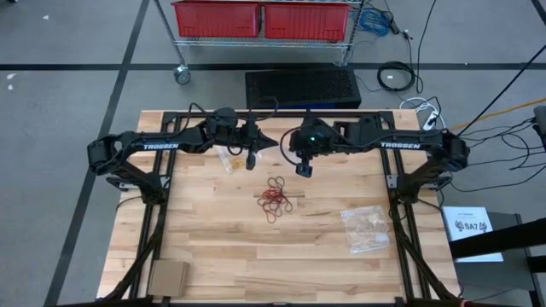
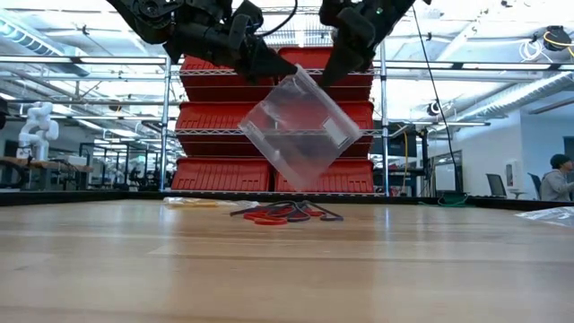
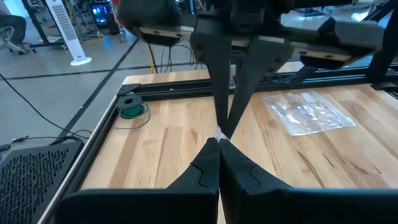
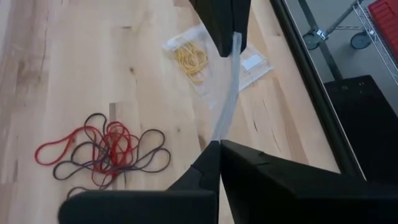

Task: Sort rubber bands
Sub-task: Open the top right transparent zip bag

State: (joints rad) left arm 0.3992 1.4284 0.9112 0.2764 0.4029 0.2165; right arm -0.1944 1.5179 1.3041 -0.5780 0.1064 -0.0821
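A clear plastic bag (image 2: 300, 126) hangs in the air above the table's far middle, turned so that one corner points down. My left gripper (image 2: 283, 74) and my right gripper (image 2: 328, 75) are both shut on its upper part, fingertips close together. The rubber bands (image 1: 277, 198), red and dark loops in a loose tangle, lie on the wood below and nearer the front; the same rubber bands (image 4: 106, 152) show in the right wrist view. A second clear bag (image 4: 193, 59) holding yellow bands lies flat under my left arm. My left gripper pinches the bag's upper edge (image 4: 234, 43) between its two shut fingers, coming nearly level from the table's left. The bag hangs below the fingers, clear of the table. My right gripper pinches the same edge (image 4: 219, 134) a short way along, between its two fingers, slanting down from the table's right. The strip of plastic between the two grippers runs nearly straight. The bag's body hangs tilted beneath.
Another clear bag (image 1: 365, 228) lies on the right side of the table. A cardboard piece (image 1: 168, 277) sits at the near left corner. A green coil (image 3: 132, 107) lies beside the table frame. Red bins (image 1: 264, 19) stand on a rack beyond the far edge.
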